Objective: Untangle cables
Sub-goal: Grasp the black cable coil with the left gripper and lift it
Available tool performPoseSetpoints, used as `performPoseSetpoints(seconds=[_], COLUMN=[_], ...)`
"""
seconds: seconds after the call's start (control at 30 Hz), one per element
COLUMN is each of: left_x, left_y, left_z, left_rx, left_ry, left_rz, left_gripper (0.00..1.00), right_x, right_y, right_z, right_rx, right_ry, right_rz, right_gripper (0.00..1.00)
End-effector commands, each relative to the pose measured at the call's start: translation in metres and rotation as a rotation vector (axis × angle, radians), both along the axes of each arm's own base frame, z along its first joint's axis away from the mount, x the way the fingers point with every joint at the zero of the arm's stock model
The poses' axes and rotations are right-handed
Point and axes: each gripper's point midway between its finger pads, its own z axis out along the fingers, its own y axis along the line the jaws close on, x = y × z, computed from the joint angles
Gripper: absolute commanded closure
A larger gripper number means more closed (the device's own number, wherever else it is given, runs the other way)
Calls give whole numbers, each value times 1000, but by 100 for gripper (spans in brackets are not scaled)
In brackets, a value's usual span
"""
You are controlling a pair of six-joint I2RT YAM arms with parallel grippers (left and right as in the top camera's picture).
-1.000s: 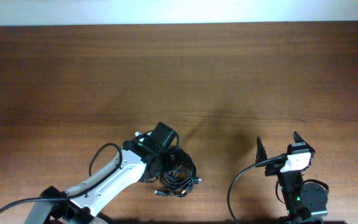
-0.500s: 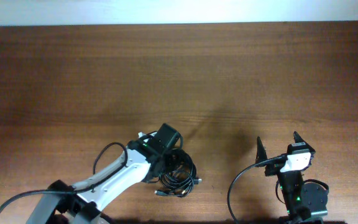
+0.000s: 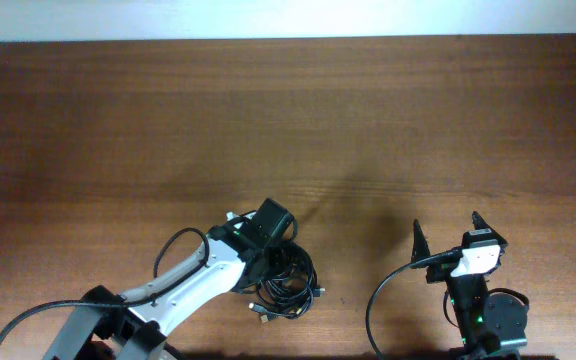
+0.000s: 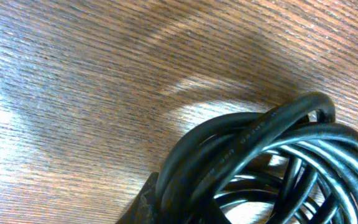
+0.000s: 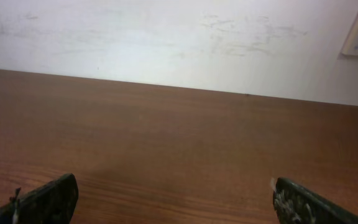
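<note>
The cables [image 3: 288, 282] are a bundle of thin black cords in loose loops, with small plug ends near the table's front edge. My left gripper [image 3: 272, 258] is down in the left side of the bundle. In the left wrist view the cables [image 4: 272, 155] fill the lower right as thick black loops pressed against my left gripper's [image 4: 166, 208] one visible finger; it looks shut on them. My right gripper [image 3: 446, 232] is open and empty, well right of the bundle. In the right wrist view my right gripper [image 5: 179, 199] shows two spread fingertips over bare wood.
The wooden table [image 3: 288, 120] stretches back to a white wall [image 5: 166, 37]. A thicker black wire [image 3: 378, 300] loops from the right arm's base. A similar arm wire [image 3: 173, 245] arcs beside the left arm.
My left arm has shifted a little to the right over the bundle, and the loops and plug ends moved slightly with it. The right arm has not moved.
</note>
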Motion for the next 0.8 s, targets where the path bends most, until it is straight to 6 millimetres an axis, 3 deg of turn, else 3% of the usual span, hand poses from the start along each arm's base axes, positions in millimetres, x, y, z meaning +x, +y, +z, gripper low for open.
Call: performPoseSetpoints(seconds=[0.0,0.17,0.37,0.6,0.77], left_x=[-6,5,37,74,79], left_y=[-3,-12,-22,-27,-22], left_z=[-4,11,50,125,158], left_rx=[-17,-89,-140,-150,-168], left_ry=[37,18,-146,-406,-503], left_rz=[25,39,-50,-120,-99], left_gripper=[100,100,100,100,100], right_x=[0,0,0,0,0], right_y=[-4,-4,-4,-4,-4], right_z=[-2,-2,-2,-2,-2], right_rx=[-8,-8,-8,-8,-8], right_ry=[2,2,2,2,0], right_rz=[-21,-21,-21,-21,-20], right_gripper=[1,1,1,1,1])
